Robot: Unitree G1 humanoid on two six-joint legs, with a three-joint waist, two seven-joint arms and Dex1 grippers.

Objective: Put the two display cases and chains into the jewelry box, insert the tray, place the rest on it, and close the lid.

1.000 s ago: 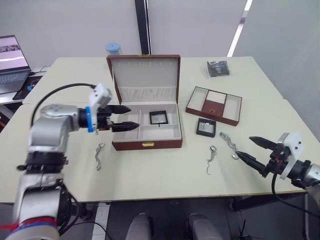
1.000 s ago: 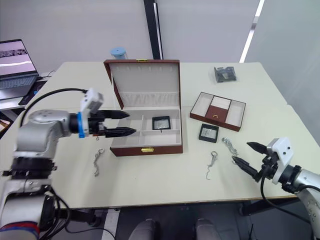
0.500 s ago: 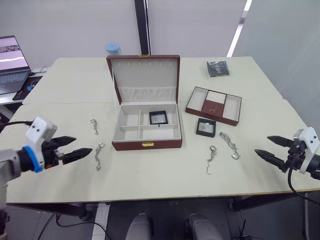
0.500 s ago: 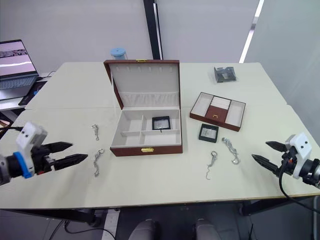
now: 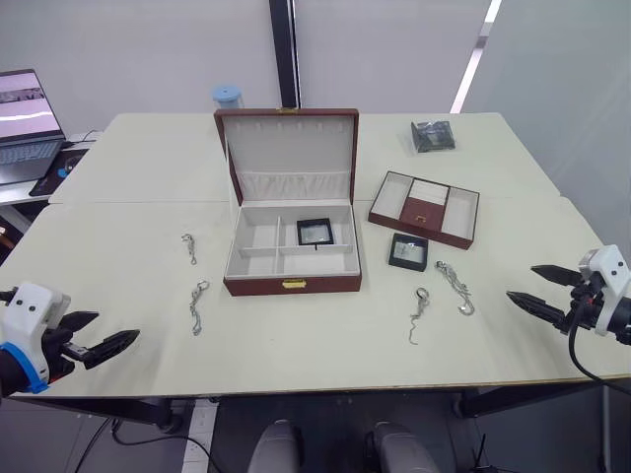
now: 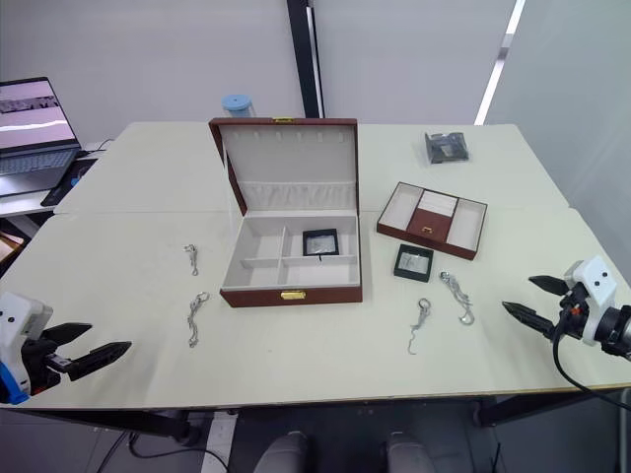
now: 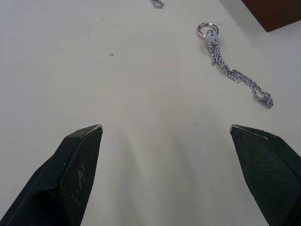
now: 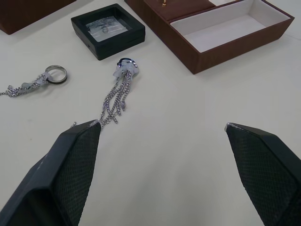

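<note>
The jewelry box (image 5: pixel 292 286) stands open at mid-table with its lid (image 5: pixel 286 148) upright. One display case (image 5: pixel 315 232) lies in its right rear compartment. The other display case (image 5: pixel 407 251) lies on the table in front of the tray (image 5: pixel 455 235). Two chains (image 5: pixel 187 248) (image 5: pixel 196 307) lie left of the box, and two more (image 5: pixel 418 313) (image 5: pixel 455 287) lie to its right. My left gripper (image 5: pixel 116 326) hovers open and empty at the near left edge, short of a chain (image 7: pixel 235 75). My right gripper (image 5: pixel 521 282) is open and empty at the far right, facing a tasselled chain (image 8: pixel 117 96).
A dark crinkled packet (image 5: pixel 431 135) lies at the back right. A blue-lidded jar (image 5: pixel 225 96) stands behind the box and a laptop (image 5: pixel 20 118) is at the far left. Both grippers sit close to the table's front edge.
My left gripper has drawn back from the box's left front to the near left table edge. My right gripper has pulled away rightward from the chains. Both stayed open.
</note>
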